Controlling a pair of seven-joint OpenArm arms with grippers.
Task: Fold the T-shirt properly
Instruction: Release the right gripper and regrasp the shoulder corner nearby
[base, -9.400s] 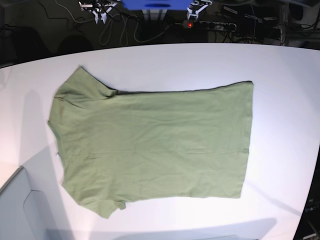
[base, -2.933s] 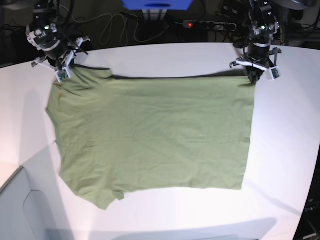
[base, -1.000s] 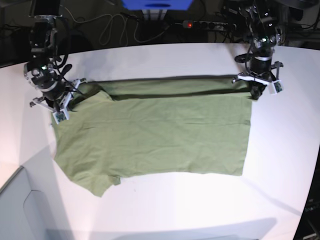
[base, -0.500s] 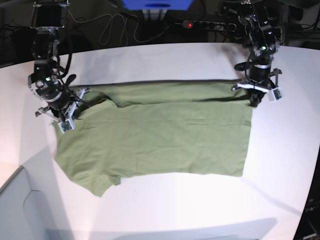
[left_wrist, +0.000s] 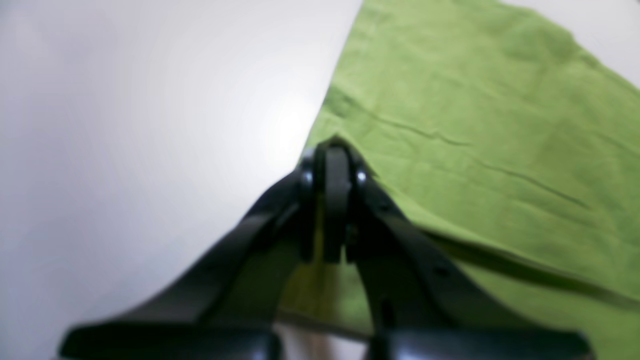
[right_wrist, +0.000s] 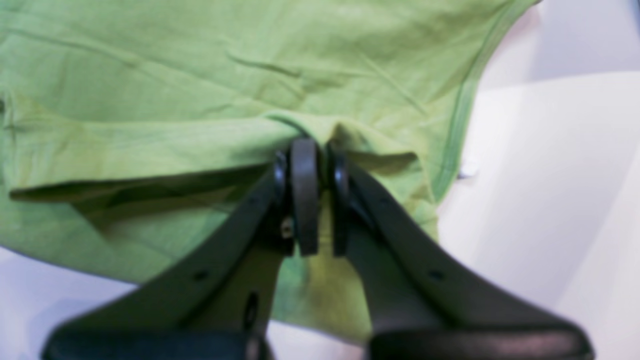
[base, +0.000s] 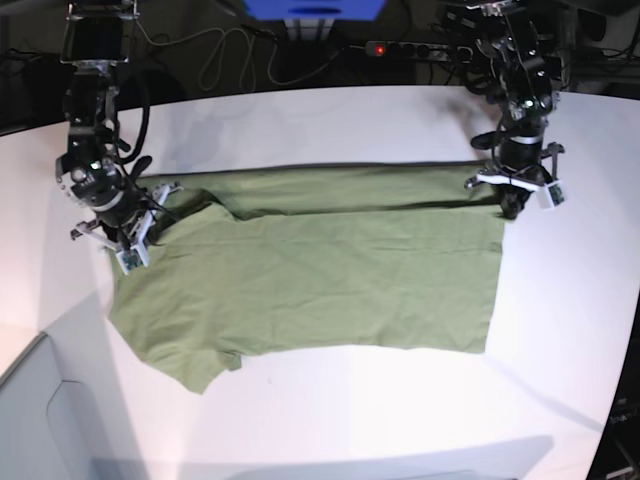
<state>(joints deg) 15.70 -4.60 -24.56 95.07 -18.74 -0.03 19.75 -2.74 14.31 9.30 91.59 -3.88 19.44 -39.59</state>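
Pinching T-shirt (base: 320, 275) far edge: left end effector (base: 510, 195) clamped at frame right, right end effector (base: 125, 240) clamped at left; white tabletop (base: 330, 120).

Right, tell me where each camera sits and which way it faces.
Base: high, opposite the arms, looking down on the white table, the T-shirt and both arms.
Left wrist: on the left arm, looking past its shut left hand pinching a hem corner.
Right wrist: on the right arm, looking past its shut right hand pinching the shoulder.
Shared: all three show the T-shirt and table; base shows both hands.
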